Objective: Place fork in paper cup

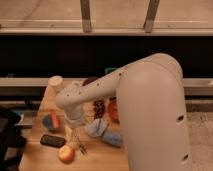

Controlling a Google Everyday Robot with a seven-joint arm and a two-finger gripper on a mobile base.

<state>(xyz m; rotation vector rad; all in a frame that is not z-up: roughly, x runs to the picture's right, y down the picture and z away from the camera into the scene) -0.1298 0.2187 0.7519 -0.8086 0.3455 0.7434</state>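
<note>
The gripper [75, 131] is held just above the fork [80, 146] beside the apple [66, 153]; its state cannot be told. The paper cup [56, 82] is seen well apart, behind.

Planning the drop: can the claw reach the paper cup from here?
Likely yes: the paper cup stands at the table's far-left corner with nothing over it. The claw hangs nearer the front, by the apple.
</note>
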